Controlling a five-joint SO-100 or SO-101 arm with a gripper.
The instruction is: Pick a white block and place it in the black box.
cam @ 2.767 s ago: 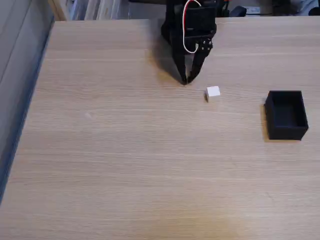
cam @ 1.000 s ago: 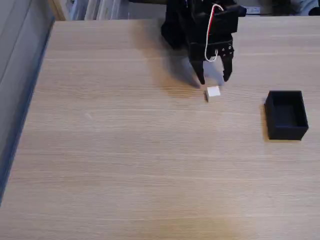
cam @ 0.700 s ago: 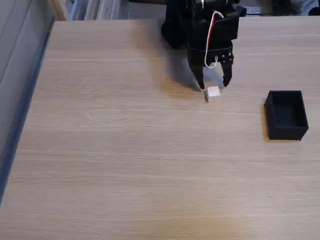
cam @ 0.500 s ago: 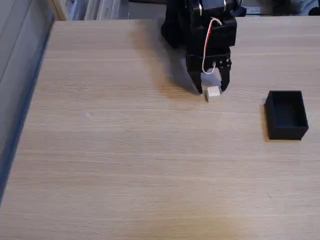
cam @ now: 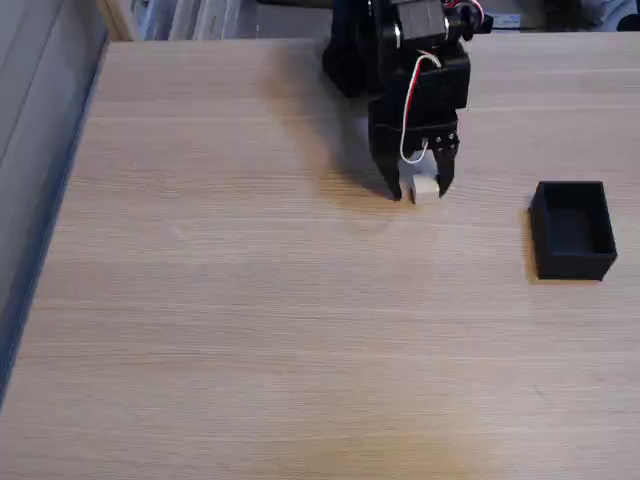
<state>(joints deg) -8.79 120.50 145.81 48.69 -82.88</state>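
So the end effector [cam: 420, 192] is down at the wooden counter [cam: 250, 300] with its two black fingers straddling the white block [cam: 425, 187], one on each side. They are still open around the cube, so it's not properly clamped, they're just bracketing it. The block seems to sit on the counter. The black box [cam: 572, 229] sits well off to the right in the fixed view, open top up, so probably a lift then a sideways carry.

Even soft light, slight blur
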